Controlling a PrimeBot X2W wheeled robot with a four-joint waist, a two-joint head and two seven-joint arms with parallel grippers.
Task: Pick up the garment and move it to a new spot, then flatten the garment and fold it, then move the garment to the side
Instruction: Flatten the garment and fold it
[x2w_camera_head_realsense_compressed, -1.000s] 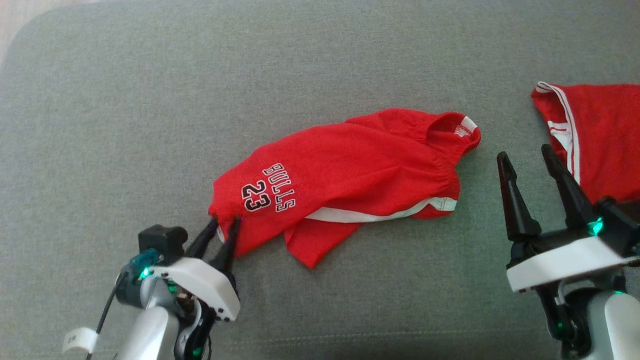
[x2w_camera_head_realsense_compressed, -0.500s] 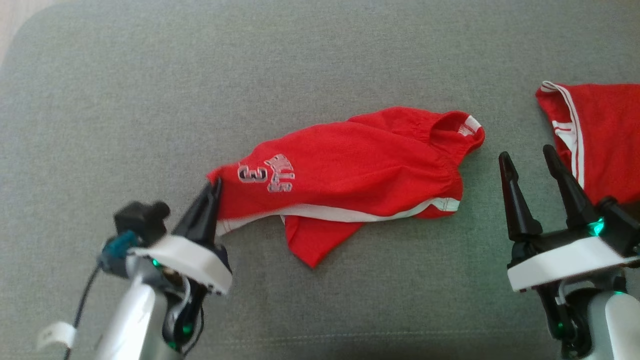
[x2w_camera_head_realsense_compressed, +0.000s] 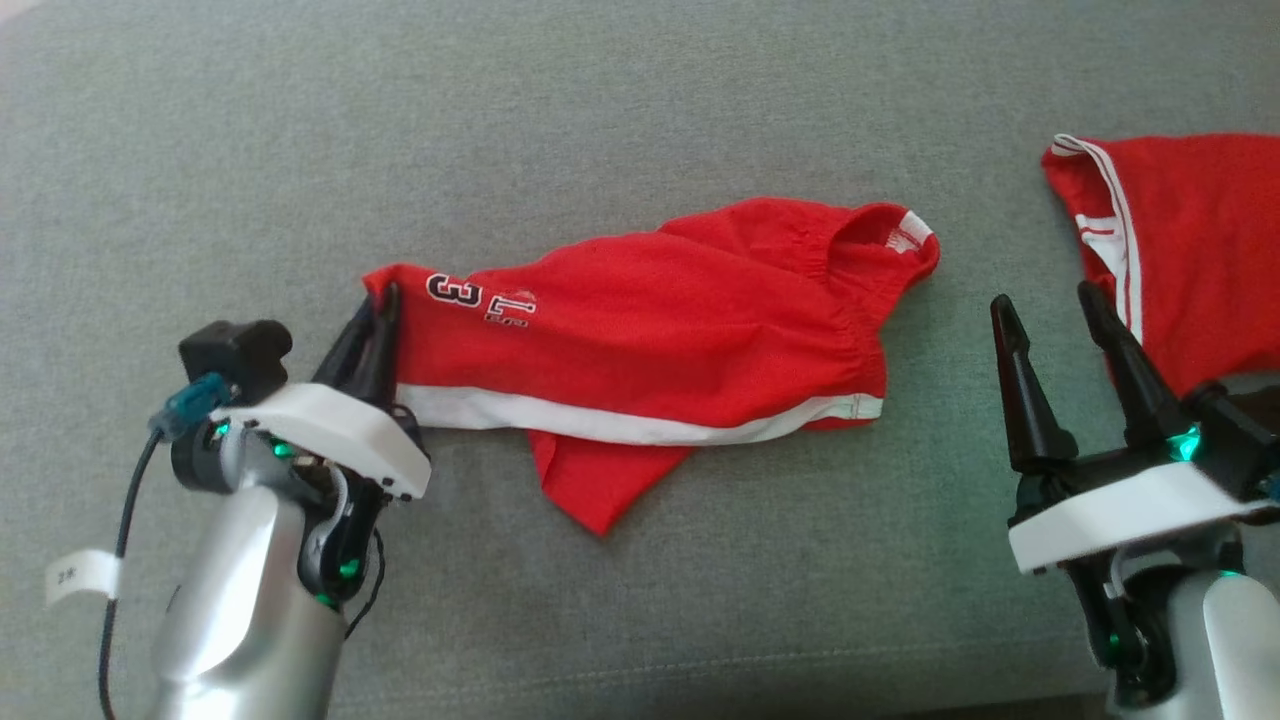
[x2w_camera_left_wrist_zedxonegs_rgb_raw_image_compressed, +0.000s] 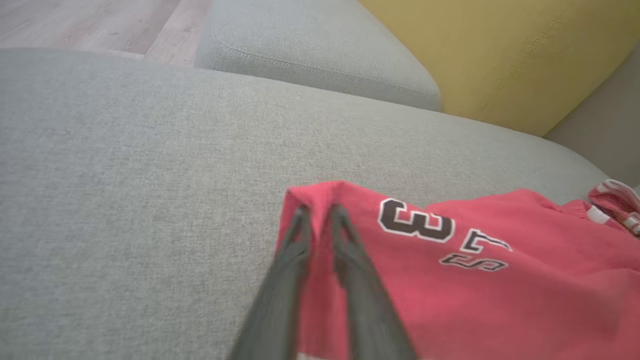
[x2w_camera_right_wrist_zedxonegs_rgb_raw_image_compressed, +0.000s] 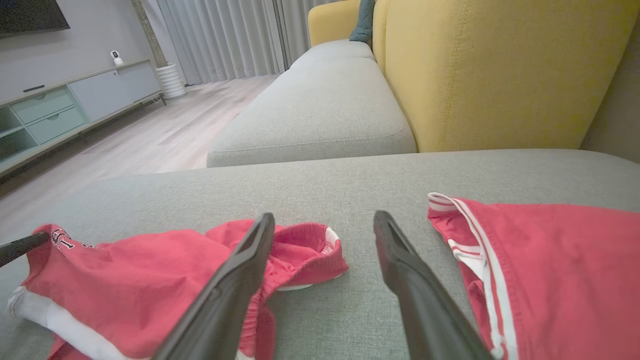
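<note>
Left tool (x2w_camera_head_realsense_compressed: 375, 305): we clench it on a corner of the red shorts (x2w_camera_head_realsense_compressed: 680, 320).
Right tool (x2w_camera_head_realsense_compressed: 1044, 297): we hold it released, empty.
Shorts: stretched across the grey sofa cushion (x2w_camera_head_realsense_compressed: 600, 100).

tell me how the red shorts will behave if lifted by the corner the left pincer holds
Probably floppy: the red shorts sag and crease away from the corner pinched in the left pincer. Likely light, being thin cloth lying flat on the grey cushion. The loose lower flap may dangle.
</note>
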